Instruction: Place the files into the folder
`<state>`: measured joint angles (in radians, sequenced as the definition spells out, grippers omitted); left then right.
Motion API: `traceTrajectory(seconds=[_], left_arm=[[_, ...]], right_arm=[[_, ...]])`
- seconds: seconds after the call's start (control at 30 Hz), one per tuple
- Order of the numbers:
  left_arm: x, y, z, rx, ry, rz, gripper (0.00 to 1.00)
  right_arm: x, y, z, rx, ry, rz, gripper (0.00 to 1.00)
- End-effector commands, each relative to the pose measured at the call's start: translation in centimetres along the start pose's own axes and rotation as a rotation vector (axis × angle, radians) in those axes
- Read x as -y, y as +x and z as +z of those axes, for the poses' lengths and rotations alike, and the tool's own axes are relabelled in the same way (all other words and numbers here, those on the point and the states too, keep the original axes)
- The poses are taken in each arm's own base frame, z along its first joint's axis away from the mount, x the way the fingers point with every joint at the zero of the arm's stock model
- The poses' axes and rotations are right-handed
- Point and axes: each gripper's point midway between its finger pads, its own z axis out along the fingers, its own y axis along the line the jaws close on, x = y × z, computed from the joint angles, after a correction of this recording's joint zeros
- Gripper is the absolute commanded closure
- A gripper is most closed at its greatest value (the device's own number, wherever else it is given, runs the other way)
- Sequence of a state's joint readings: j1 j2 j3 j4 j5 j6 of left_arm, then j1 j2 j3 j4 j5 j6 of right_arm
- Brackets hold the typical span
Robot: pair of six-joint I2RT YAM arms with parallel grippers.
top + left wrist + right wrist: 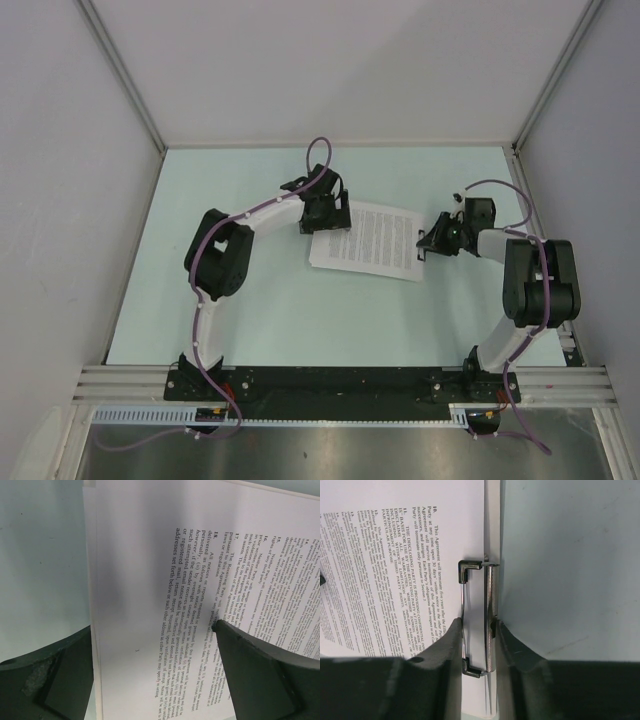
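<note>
Two grippers, two different jobs: the right gripper [477, 626] is slightly open around the little metal clip [490, 605] at the short edge of the folder [492, 525], I'd guess to hold it sprung so paper can slide under. The files [365, 240] lie print-up on the folder, mid-table [300, 320], one edge right at the clip, though I can't tell if it's tucked in. Over the far end, the left gripper [145, 655] hangs spread wide, grasping nothing, probably placed to nudge the stack square.

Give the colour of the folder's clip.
The clip is silvery metal with dark corners; it shows clearest in the right wrist view.
</note>
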<state>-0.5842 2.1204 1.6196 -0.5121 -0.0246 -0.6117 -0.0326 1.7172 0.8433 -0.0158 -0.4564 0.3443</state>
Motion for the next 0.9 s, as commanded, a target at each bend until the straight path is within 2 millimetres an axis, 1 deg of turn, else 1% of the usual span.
traceTrajectory(seconds=[0.0,0.03,0.07,0.1,0.13,0.17,0.2,0.27,0.3,0.33,0.37,0.4,0.43,0.47,0.5,0.57,0.6,0.63,0.67,0.7,0.73,0.77,0.8,0.83,0.87], left_arm=[[1.5,-0.9,-0.8,0.029,0.047,-0.011,0.01],[2.1,-0.8,-1.0,0.022,0.079,-0.002,0.0],[2.3,-0.8,-1.1,0.022,0.095,0.007,0.0],[2.2,-0.7,-1.2,0.018,0.102,0.012,0.01],[2.1,-1.2,-1.9,0.039,0.103,0.022,0.01],[1.7,-1.6,-2.2,0.056,0.098,0.021,0.0],[0.5,-1.5,-2.2,0.057,0.078,0.013,0.0],[-0.8,-1.9,-3.4,0.065,0.053,0.027,0.0],[-1.6,-2.6,-4.1,0.065,0.035,0.02,0.0],[-3.3,-3.7,-4.7,0.1,-0.042,0.036,0.0],[-4.2,-4.0,-5.2,0.105,-0.075,0.044,0.0],[-5.5,-4.7,-6.6,0.117,-0.099,0.041,0.0],[-6.4,-4.8,-7.2,0.117,-0.115,0.056,0.0],[-7.0,-5.0,-7.9,0.122,-0.118,0.057,0.0],[-8.4,-5.1,-9.4,0.123,-0.141,0.044,0.0],[-9.3,-5.7,-11.4,0.166,-0.159,0.059,0.01],[-9.0,-6.1,-13.7,0.223,-0.127,0.07,0.0],[-8.8,-6.0,-14.6,0.237,-0.103,0.11,0.01],[-7.9,-4.9,-15.1,0.214,-0.033,0.137,0.0],[-7.3,-4.7,-16.3,0.229,0.009,0.157,0.0],[-6.1,-5.1,-18.5,0.282,0.075,0.179,0.0],[-5.4,-3.9,-18.8,0.264,0.141,0.186,0.0],[-4.8,-3.6,-19.3,0.274,0.18,0.172,0.0],[-4.0,-3.5,-20.5,0.298,0.232,0.167,0.0],[-3.4,-2.1,-20.4,0.256,0.288,0.164,0.01]], right_arm=[[-0.7,0.6,0.2,-0.026,0.062,-0.033,0.68],[-0.8,0.9,0.4,-0.031,0.091,-0.045,0.61],[-1.0,1.0,0.6,-0.032,0.098,-0.056,0.48],[-0.9,1.2,0.8,-0.039,0.112,-0.062,0.42],[-1.1,1.4,1.0,-0.05,0.113,-0.066,0.36],[-1.8,1.1,1.1,-0.051,0.105,-0.078,0.26],[-1.5,0.9,1.2,-0.052,0.127,-0.084,0.22],[-1.6,0.7,1.2,-0.046,0.14,-0.095,0.15],[-1.8,0.1,1.2,-0.03,0.148,-0.109,0.14],[-1.9,-0.3,0.7,-0.02,0.162,-0.12,0.12],[-1.9,-0.8,0.4,-0.004,0.179,-0.131,0.11],[-1.9,-1.7,-0.1,0.023,0.208,-0.141,0.1],[-1.8,-1.9,-0.6,0.021,0.229,-0.152,0.09],[-2.0,-2.6,-1.3,0.037,0.243,-0.161,0.08],[-1.7,-3.1,-1.8,0.051,0.287,-0.171,0.08],[-2.2,-4.5,-3.8,0.08,0.339,-0.195,0.07],[-2.0,-5.3,-4.7,0.11,0.386,-0.208,0.08],[-2.6,-5.5,-5.5,0.116,0.396,-0.224,0.07],[-3.1,-6.2,-6.7,0.146,0.413,-0.244,0.07],[-3.7,-6.3,-7.3,0.156,0.414,-0.259,0.07],[-4.5,-5.8,-7.6,0.145,0.413,-0.288,0.07],[-5.1,-5.7,-8.0,0.148,0.401,-0.292,0.08],[-5.7,-5.5,-8.5,0.148,0.383,-0.279,0.08],[-5.6,-4.5,-8.5,0.109,0.38,-0.254,0.09],[-6.0,-3.3,-8.3,0.063,0.349,-0.224,0.12]])
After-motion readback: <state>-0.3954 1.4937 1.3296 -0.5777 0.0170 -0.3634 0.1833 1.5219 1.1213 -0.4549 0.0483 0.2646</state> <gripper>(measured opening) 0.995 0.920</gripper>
